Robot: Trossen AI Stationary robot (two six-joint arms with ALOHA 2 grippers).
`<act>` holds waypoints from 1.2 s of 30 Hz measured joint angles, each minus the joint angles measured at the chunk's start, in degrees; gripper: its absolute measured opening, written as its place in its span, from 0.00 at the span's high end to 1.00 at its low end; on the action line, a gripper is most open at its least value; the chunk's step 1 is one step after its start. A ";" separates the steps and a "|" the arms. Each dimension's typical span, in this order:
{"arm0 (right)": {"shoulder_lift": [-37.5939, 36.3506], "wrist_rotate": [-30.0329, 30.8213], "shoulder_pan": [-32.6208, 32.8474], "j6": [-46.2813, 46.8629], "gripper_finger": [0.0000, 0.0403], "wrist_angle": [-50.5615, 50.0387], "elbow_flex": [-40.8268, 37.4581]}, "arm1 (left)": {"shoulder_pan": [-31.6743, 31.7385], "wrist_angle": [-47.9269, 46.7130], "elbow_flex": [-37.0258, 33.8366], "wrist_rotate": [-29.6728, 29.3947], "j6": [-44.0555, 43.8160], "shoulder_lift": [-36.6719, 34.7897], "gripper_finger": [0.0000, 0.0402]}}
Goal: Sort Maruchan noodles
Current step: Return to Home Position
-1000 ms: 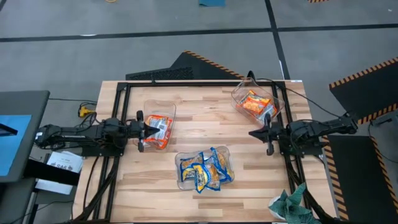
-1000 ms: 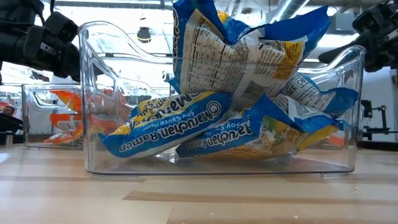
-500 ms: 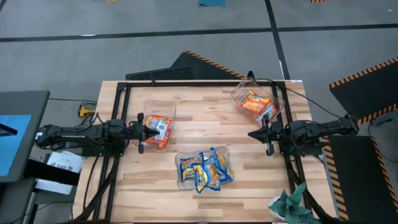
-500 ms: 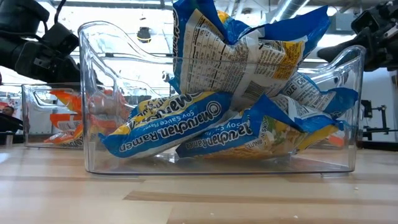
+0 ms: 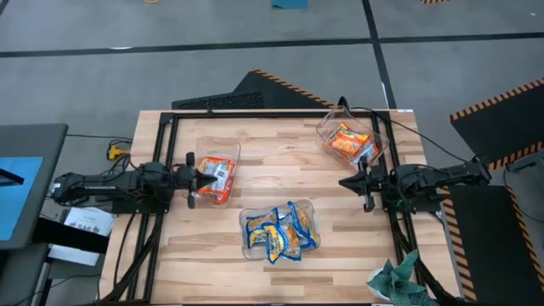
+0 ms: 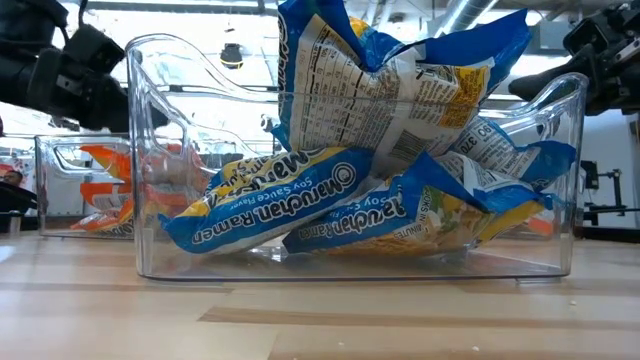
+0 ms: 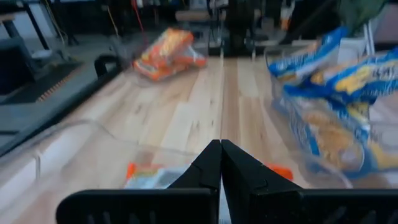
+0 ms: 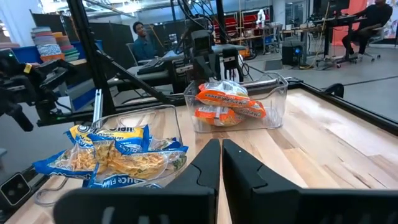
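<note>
Lying under left gripper (image 5: 201,179): red-orange noodles (image 5: 223,172)

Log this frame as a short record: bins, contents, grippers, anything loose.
near bin: blue-and-yellow packs
left bin: red-orange packs, white backs
far right bin: orange packs
left gripper: over left bin's edge, jaws together, empty
right gripper: beside far right bin, jaws together, empty
loose packs: none visible
teal cloth: at the near right corner
</note>
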 joint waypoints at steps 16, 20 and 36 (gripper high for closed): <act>-0.04 0.00 0.00 0.04 0.89 0.00 -0.05 | 0.02 0.32 -0.11 -0.26 0.69 -8.74 1.00; -0.02 0.00 0.00 0.04 0.89 0.00 -0.05 | 0.02 0.30 -0.15 -0.04 0.41 -8.93 1.00; -0.04 -0.02 0.00 0.03 0.89 0.00 -0.07 | 0.02 0.11 -0.26 -0.03 0.50 -8.75 1.00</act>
